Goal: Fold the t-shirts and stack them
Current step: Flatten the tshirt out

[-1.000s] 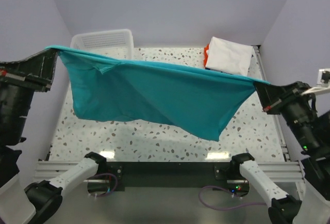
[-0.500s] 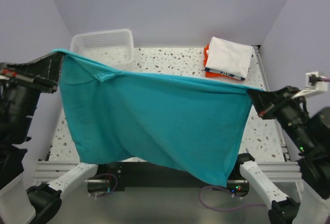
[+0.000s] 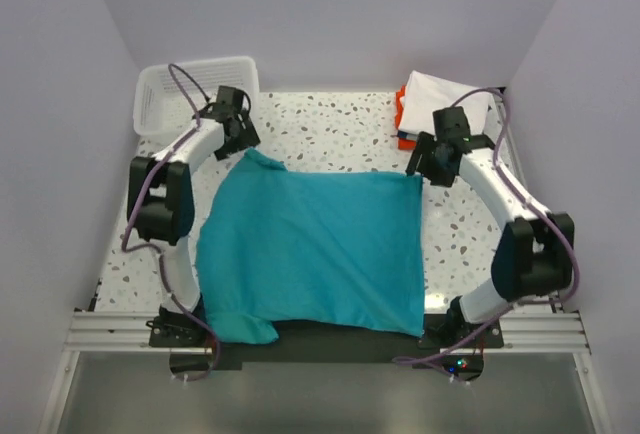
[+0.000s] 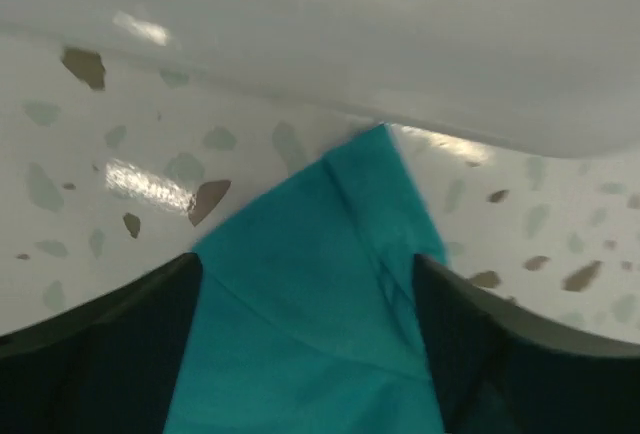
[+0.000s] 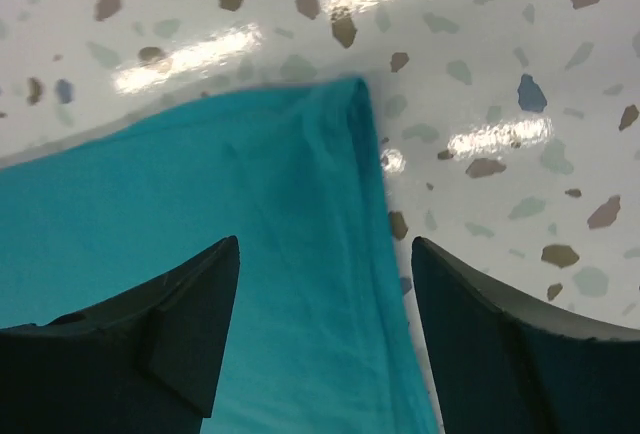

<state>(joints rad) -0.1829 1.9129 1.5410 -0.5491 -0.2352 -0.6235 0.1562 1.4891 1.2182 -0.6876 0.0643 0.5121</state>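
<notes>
**Item:** teal t-shirt (image 3: 315,249). Lies spread flat, one layer, over the middle of the counter (image 3: 330,119). Its near hem hangs a little over the near edge, and one sleeve bunches at the near-left. The far edge runs roughly straight between the two grippers. A few soft creases show, and no fold has been made.

**Item:** left gripper (image 3: 243,141). Low at the shirt's far-left corner, just beside the basket (image 3: 160,89), which sits in the counter's far-left corner. In the left wrist view the jaws stand apart with the cloth corner lying on the counter between them. It is not pinching anything.

**Item:** right gripper (image 3: 421,167). Low at the shirt's far-right corner. In the right wrist view the jaws are likewise spread wide, with the corner flat on the counter between them, so it grips nothing.

**Item:** finished stack, far-right corner of the counter. The white t-shirt (image 3: 450,102) lies on top and the orange t-shirt (image 3: 400,112) shows at the stack's left side. The stack sits just beyond the right gripper and does not touch the teal shirt.

**Step in hand (judgement):** the laying-out looks done, and the fold itself has not begun.

**Next move calls for (judgement):** both grippers close on cloth at matched points along one edge. They then carry that edge over together, level and at even pace, so the fold line lands straight. The overhanging near hem and the bunched sleeve will likely need tidying or tucking in.
</notes>
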